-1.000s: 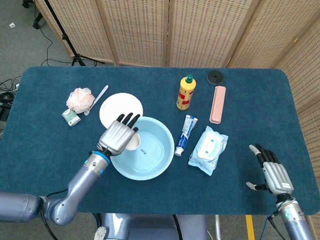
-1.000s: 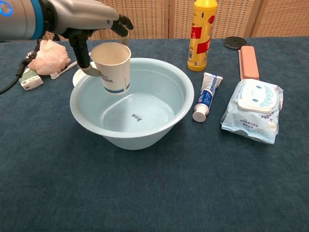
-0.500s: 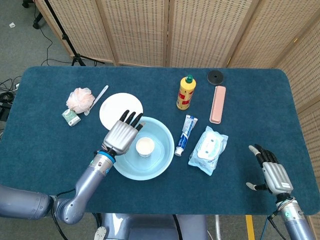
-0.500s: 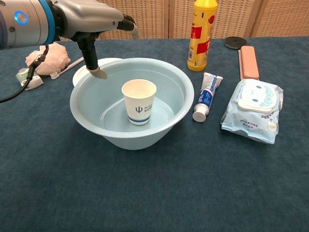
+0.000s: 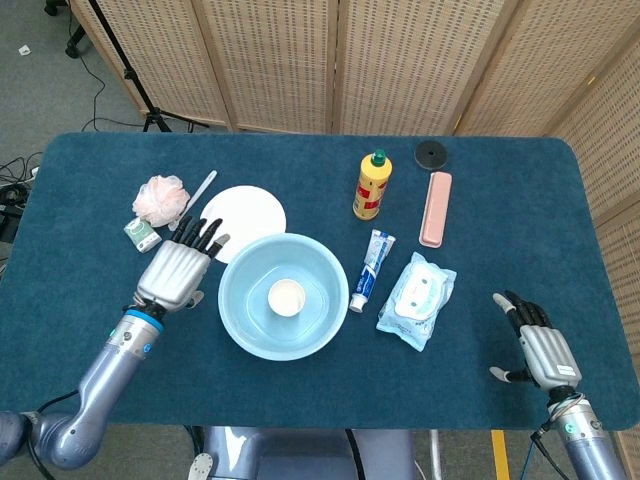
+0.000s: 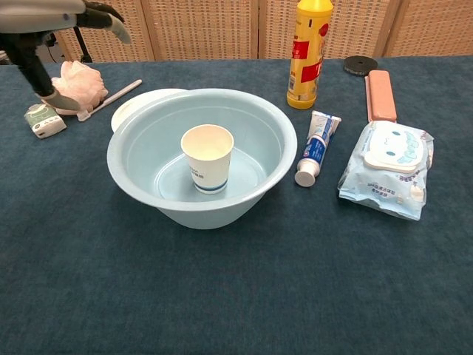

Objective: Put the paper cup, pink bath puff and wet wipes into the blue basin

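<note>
Head view: the paper cup (image 5: 287,296) stands upright in the blue basin (image 5: 240,320); the left hand (image 5: 176,270), fingers spread and empty, hovers left of it, near the pink bath puff (image 5: 159,199). The right hand (image 5: 537,345) idles spread at the near right.

Chest view: the wet wipes (image 6: 387,166) lie right of the basin.

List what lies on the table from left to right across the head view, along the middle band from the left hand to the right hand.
Left hand → blue basin holding the paper cup → toothpaste tube → wet wipes → right hand.
</note>
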{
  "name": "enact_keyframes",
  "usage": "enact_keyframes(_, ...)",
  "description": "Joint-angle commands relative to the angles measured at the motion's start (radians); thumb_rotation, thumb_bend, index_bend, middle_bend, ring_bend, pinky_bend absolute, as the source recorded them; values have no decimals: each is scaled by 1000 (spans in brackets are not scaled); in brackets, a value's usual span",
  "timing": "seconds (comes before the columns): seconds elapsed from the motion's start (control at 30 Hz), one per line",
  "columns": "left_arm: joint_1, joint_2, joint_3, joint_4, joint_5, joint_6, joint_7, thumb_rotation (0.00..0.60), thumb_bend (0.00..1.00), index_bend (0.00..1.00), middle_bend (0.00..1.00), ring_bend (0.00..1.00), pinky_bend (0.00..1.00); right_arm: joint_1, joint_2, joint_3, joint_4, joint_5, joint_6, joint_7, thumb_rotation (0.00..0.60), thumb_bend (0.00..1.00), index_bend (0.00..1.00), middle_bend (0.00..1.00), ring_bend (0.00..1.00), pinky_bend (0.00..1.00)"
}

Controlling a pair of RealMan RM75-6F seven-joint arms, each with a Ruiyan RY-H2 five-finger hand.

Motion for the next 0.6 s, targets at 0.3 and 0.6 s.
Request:
enact_keyframes(0.3,277,134,114,56,342,138,-298,600,182,135,0,0,51,18,-32,1,20,33,-31,-49,600,53,30,0,0,0)
enact_keyframes(0.6,432,23,130,205,379,162,-449,600,182,135,0,0,51,28,-58,-1,29,48,-40,-96,600,53,30,0,0,0)
